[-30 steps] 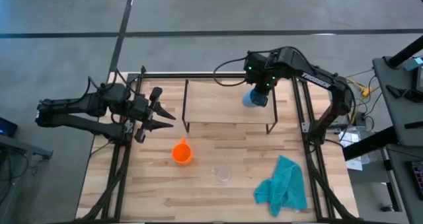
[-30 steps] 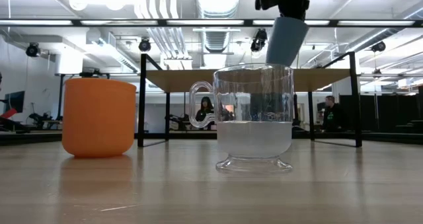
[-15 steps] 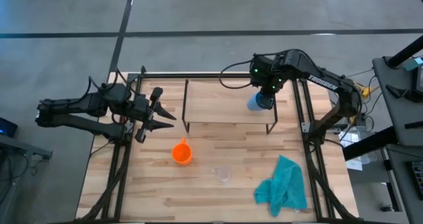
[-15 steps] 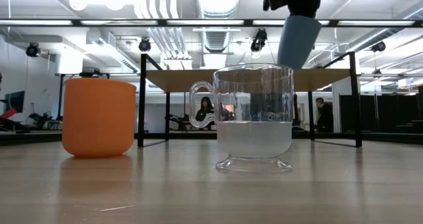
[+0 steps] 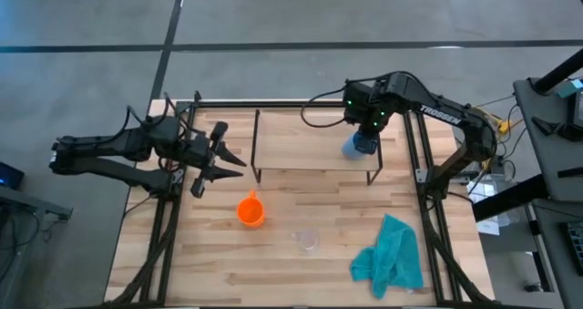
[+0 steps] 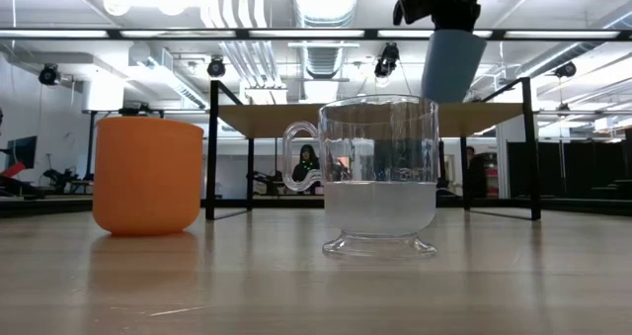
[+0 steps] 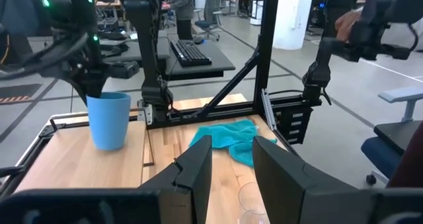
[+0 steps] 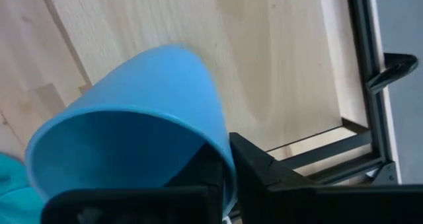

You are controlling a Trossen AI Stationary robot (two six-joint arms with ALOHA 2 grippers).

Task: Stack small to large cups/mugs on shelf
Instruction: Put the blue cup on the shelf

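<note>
The blue cup [image 5: 356, 146] hangs from my right gripper [image 5: 365, 129] over the right end of the light-wood shelf [image 5: 305, 140]. In the low view the blue cup [image 6: 451, 64] is nearly upright, its base just above the shelf board [image 6: 276, 118]; whether it touches, I cannot tell. The orange cup [image 5: 250, 211] and the clear cup [image 5: 307, 240] stand on the table in front of the shelf. My left gripper [image 5: 219, 156] is open, left of the shelf, touching nothing. My right gripper holds the blue cup by its rim [image 8: 223, 151], one finger inside the cup [image 8: 201, 174] and one outside [image 8: 264, 174]. It comes from above, pointing down. The cup hangs below the fingers, almost upright, over the shelf's right end.
A crumpled teal cloth [image 5: 390, 254] lies on the table's near right part. The black frame rails [image 5: 412, 154] run close beside the shelf's right end. The shelf's left and middle [image 5: 287, 138] are bare wood. People sit in the room beyond the table [image 6: 308, 167].
My right gripper has carried the blue cup toward the table's right edge along the shelf and slightly down. The cup has kept about the same tilt.
</note>
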